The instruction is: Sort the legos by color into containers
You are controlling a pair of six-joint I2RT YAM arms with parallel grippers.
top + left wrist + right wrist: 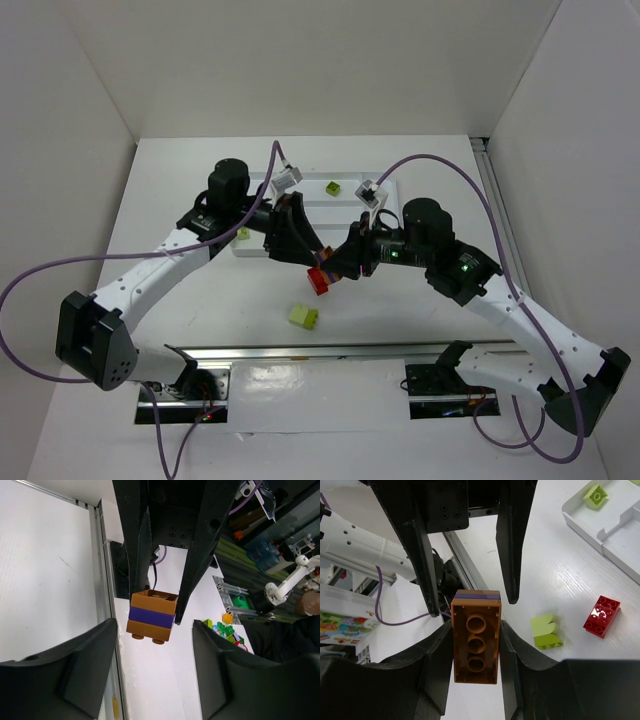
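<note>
The left arm [150,275] and the right arm [545,335] are built of smooth white shells dotted with small dark screw holes, joined by chunky black housings [95,340] at the shoulders and round black motor drums [228,182] nearer the wrists. A thin purple cable [18,300] trails off each one to a small white plug block [287,180], and a tiny green light [463,268] glows on the right arm. The left end effector [155,625] and the right end effector [476,630] are matte black, each with two fingers [70,675] under a mounting plate [445,505] pitted with screw holes.
</note>
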